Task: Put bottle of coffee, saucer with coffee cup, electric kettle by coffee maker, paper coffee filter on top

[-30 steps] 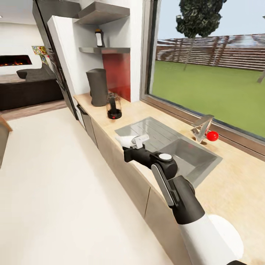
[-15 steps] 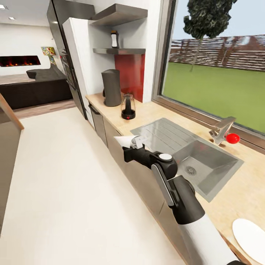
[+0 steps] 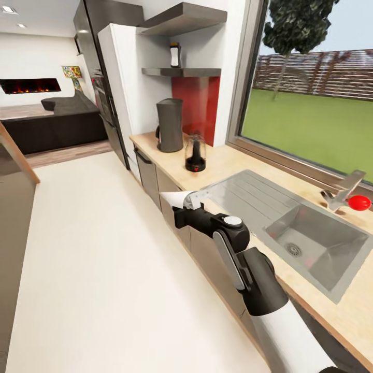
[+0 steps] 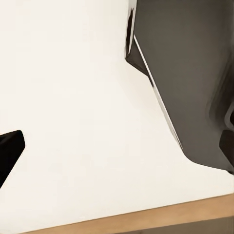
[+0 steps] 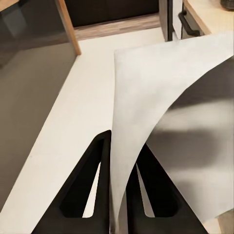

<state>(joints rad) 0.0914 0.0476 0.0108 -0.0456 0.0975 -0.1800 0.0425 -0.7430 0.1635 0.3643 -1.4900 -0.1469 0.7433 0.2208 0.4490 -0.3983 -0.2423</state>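
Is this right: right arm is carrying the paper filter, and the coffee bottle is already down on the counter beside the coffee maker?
Not quite. The right gripper does hold the paper filter, its jaws closed on it. But the coffee bottle is up on the wall shelf, not on the counter beside the coffee maker. The head view shows it.

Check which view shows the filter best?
Right wrist view: the filter is large there, its edge pinched between the right gripper's black fingers. Head view shows the filter small, at the arm's tip. Left wrist view faces floor and a dark cabinet.
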